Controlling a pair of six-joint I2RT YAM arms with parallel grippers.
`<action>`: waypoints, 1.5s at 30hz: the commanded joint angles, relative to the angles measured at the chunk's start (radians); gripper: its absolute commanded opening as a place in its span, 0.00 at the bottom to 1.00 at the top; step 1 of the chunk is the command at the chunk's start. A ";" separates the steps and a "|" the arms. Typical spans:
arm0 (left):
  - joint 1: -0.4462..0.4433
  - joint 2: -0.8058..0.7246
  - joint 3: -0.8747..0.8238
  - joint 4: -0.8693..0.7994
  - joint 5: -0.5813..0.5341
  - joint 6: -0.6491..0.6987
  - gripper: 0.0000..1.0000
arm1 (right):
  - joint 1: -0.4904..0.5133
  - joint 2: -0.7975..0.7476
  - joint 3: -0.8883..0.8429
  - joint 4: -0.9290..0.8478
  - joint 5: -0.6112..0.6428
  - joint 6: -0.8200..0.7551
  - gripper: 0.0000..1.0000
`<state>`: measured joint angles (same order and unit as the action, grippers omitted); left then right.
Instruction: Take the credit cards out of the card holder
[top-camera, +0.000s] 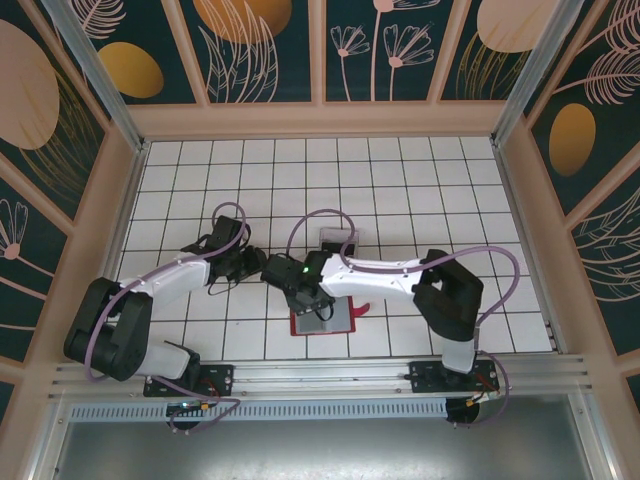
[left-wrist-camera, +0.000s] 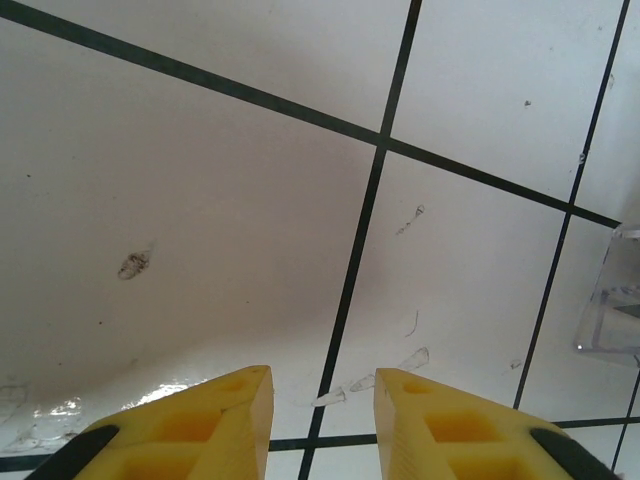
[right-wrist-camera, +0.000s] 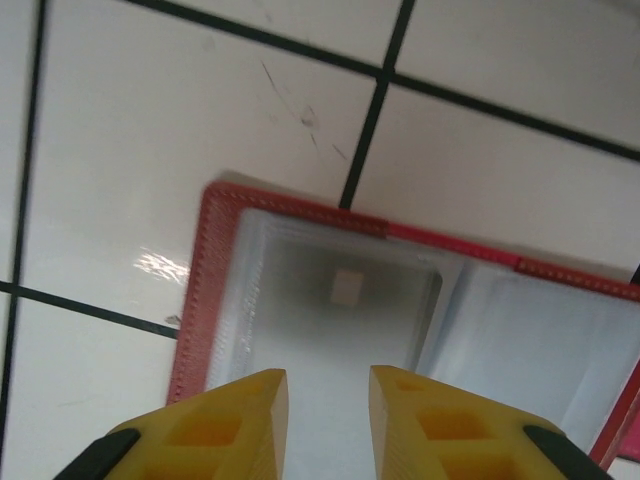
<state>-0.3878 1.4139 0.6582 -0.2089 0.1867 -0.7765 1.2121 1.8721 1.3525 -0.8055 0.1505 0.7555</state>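
White tiled surface (left-wrist-camera: 200, 180) lies under both arms. I see my right claw (right-wrist-camera: 328, 385) parted and empty, hovering just above the open red card holder (right-wrist-camera: 300, 290). My left claw (left-wrist-camera: 322, 385) is parted and empty too, with a clear tray (left-wrist-camera: 612, 300) off to its right.

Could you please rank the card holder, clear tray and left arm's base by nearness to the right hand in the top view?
1. Card holder, directly beneath the right hand.
2. Clear tray, farther back, behind it.
3. Left arm's base, at the near left.
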 joint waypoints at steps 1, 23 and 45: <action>0.006 0.018 0.015 0.007 0.012 0.029 0.34 | 0.019 0.036 0.049 -0.061 0.030 0.078 0.32; 0.006 0.012 0.011 -0.008 0.008 0.030 0.34 | 0.026 0.164 0.053 -0.065 -0.004 0.071 0.24; -0.118 -0.026 -0.012 0.003 0.118 -0.045 0.32 | -0.024 0.032 -0.052 -0.083 0.052 0.094 0.13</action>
<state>-0.4908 1.3994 0.6567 -0.2092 0.2890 -0.7940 1.1976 1.9446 1.3415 -0.8352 0.1574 0.8188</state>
